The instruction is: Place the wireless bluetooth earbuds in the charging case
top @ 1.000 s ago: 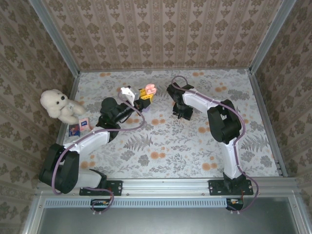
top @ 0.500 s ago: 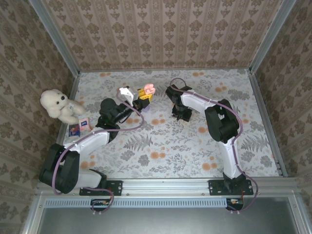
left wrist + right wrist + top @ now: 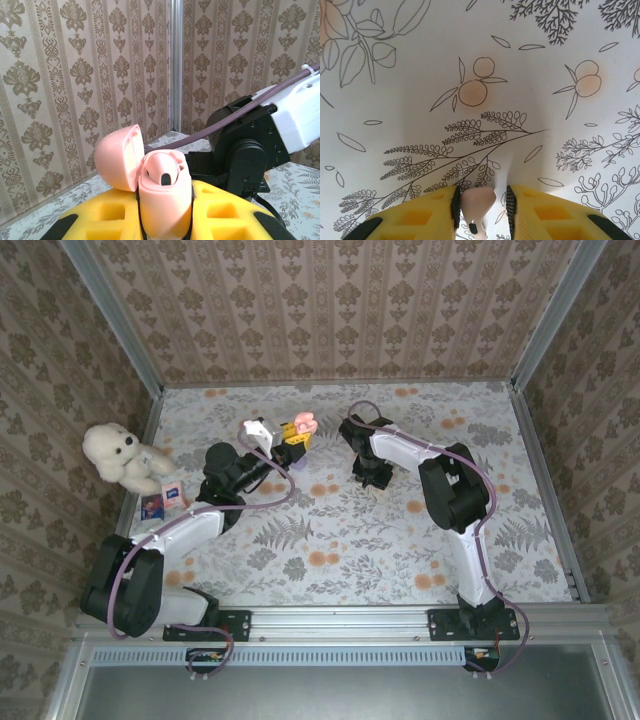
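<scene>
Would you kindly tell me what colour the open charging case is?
Pale pink; the charging case shows best in the left wrist view.

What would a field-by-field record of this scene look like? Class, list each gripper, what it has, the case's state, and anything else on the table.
left gripper: shut on the charging case
charging case: pink, lid hinged open
right gripper: low over the floral tablecloth, with a pink earbud between its fingers; a firm grip cannot be told
other items: white teddy bear at the table's left edge
task state: that earbud is not yet in the case
</scene>
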### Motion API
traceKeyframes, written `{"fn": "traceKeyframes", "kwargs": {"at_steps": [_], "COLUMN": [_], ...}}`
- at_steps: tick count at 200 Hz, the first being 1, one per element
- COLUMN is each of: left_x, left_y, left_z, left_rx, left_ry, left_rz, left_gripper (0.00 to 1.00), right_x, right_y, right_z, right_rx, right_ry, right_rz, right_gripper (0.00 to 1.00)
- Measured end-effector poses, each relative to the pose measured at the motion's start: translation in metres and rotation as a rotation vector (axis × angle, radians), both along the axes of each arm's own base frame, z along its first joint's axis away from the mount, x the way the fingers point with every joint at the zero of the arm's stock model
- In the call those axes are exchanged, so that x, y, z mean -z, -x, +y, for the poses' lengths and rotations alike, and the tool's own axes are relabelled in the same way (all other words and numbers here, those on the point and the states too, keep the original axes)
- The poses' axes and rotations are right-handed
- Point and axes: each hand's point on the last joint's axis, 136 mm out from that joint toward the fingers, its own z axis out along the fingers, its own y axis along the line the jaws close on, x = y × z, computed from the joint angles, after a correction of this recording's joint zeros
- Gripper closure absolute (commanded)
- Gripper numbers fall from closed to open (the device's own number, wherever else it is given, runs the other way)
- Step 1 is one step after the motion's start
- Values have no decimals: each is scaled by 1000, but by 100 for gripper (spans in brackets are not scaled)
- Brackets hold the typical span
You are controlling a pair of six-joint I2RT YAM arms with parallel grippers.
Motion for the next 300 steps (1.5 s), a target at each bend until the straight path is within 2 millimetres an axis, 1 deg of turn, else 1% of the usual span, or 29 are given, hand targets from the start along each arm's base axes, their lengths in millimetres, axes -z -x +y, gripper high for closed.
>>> {"fn": "traceKeyframes", "kwargs": {"at_steps": [46,105,156,201,235,266,300], "left_x": [0,0,0,0,1,1,2], "left_y": [0,1,1,1,2,3,3], "left_z": [0,0,0,-1,-1,-2,-3], "left_rx": [0,3,4,11,15,23,27], "left_ry": [0,0,0,1,1,-2,-5], "left_rz": [0,0,0,4,6,9,14], "left_gripper": [100,100,100,100,100,100,100], "right_x": [0,1,1,-1,-3,-14,-42], "right_y": [-1,-3,-4,-3,4,5,2], "right_z": [-1,2,2,3,2,2,4], "right_rx": [-21,-80,-157,-254,-313,-339,-349], "right_ry": [2,-14,-11,-41,-72,-94,-128], "right_rz": [2,7,5,-67,-128,-210,-325], "right_gripper": [67,76,78,79,79,79,79]}}
